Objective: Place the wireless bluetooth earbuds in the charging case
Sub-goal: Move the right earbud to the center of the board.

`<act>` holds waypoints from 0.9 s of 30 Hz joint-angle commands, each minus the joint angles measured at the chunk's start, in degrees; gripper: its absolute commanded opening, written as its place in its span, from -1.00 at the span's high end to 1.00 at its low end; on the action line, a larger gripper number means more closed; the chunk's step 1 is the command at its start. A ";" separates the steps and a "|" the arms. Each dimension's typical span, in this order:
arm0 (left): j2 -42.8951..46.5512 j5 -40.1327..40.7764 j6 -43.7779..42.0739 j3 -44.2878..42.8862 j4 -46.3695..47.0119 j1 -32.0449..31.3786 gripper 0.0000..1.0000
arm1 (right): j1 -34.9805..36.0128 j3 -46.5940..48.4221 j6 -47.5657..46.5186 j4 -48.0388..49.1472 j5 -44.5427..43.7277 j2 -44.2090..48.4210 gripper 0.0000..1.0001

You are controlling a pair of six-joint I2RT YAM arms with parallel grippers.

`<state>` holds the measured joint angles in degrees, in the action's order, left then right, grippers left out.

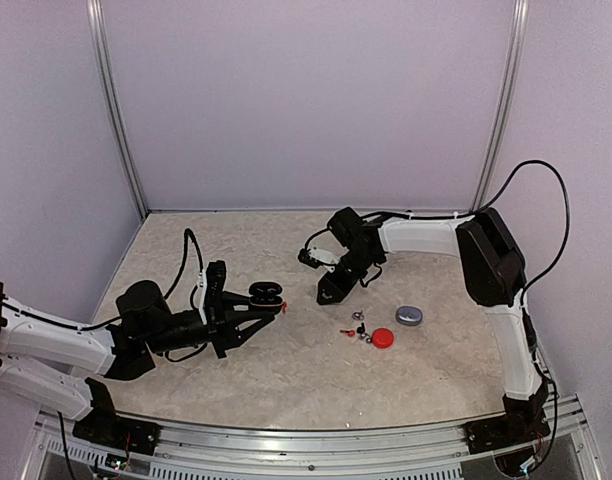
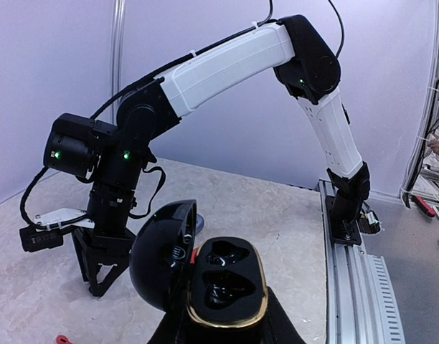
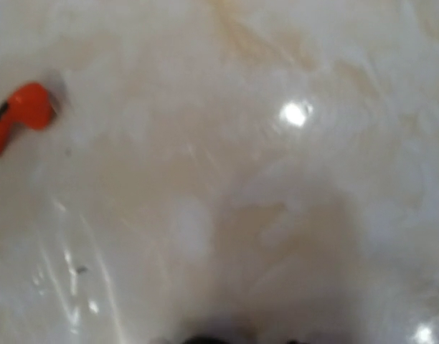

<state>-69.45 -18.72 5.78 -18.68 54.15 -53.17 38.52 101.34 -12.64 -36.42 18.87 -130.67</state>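
My left gripper (image 1: 254, 318) is shut on a black charging case (image 1: 267, 296), held well above the table. In the left wrist view the case (image 2: 227, 287) has a gold rim, its lid (image 2: 161, 261) swung open to the left, and two glossy black sockets; I cannot tell whether buds sit in them. Tiny earbuds (image 1: 358, 326) in red, black and silver lie clustered mid-table. My right gripper (image 1: 325, 296) points down at the table between the case and the buds, its fingertips (image 2: 97, 288) apart. The right wrist view is blurred and shows one red earbud (image 3: 19, 115).
A red case (image 1: 383, 338) and a grey case (image 1: 409, 316) lie right of the earbud cluster. A red earbud (image 2: 62, 339) lies on the table at the left wrist view's bottom left. A metal rail (image 1: 316, 445) runs along the near edge.
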 commanded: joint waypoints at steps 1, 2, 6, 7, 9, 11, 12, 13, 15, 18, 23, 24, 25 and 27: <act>-0.33 -0.72 0.11 -0.12 2.28 0.34 0.87 | 0.83 0.71 -1.23 -2.27 -1.61 -0.97 0.22; -0.33 -0.75 0.15 -0.08 2.25 0.37 0.87 | 0.92 0.69 -1.31 -2.56 -2.13 -1.05 0.25; -0.01 -0.79 0.22 0.09 2.02 0.37 0.87 | 1.35 0.70 -1.53 -3.60 -3.03 -0.74 0.41; 0.25 -0.75 0.23 0.17 1.97 0.35 0.87 | 1.52 0.36 -1.51 -3.50 -3.02 -0.35 0.45; 0.51 -0.66 0.28 0.22 1.75 0.34 0.87 | 1.91 -0.26 -1.38 -3.56 -3.20 0.44 0.51; 0.72 -0.62 0.31 0.30 1.58 0.34 0.87 | 2.71 -1.16 -1.25 -3.50 -3.71 1.31 0.53; 0.86 -0.57 0.33 0.37 1.57 0.34 0.87 | 3.15 -1.62 -1.12 -3.49 -4.07 1.71 0.54; 1.01 -0.53 0.36 0.39 1.51 0.39 0.87 | 3.66 -2.13 -1.01 -3.52 -4.43 2.22 0.55; 1.37 -0.48 0.57 0.56 1.40 0.35 0.87 | 4.71 -3.30 -0.63 -3.56 -5.02 3.18 0.56; 1.97 -0.21 0.86 0.89 1.24 0.34 0.87 | 6.23 -5.33 0.10 -3.90 -5.62 4.58 0.56; 3.53 0.81 1.48 1.83 0.97 0.35 0.87 | 9.80 -10.59 2.45 -4.30 -5.94 8.23 0.57; 4.08 1.10 1.51 2.02 0.91 0.35 0.87 | 10.82 -11.83 3.13 -4.49 -5.91 9.06 0.57; 4.37 1.20 1.60 2.26 0.82 0.34 0.87 | 11.84 -12.94 3.72 -4.67 -5.83 10.18 0.57; 5.21 1.40 1.69 2.54 0.42 0.34 0.87 | 13.95 -15.41 5.13 -5.17 -5.65 11.79 0.57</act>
<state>-66.26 -18.37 6.63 -16.95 54.35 -53.17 48.62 90.00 -10.72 -38.09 13.32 -122.91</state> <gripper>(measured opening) 0.236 0.216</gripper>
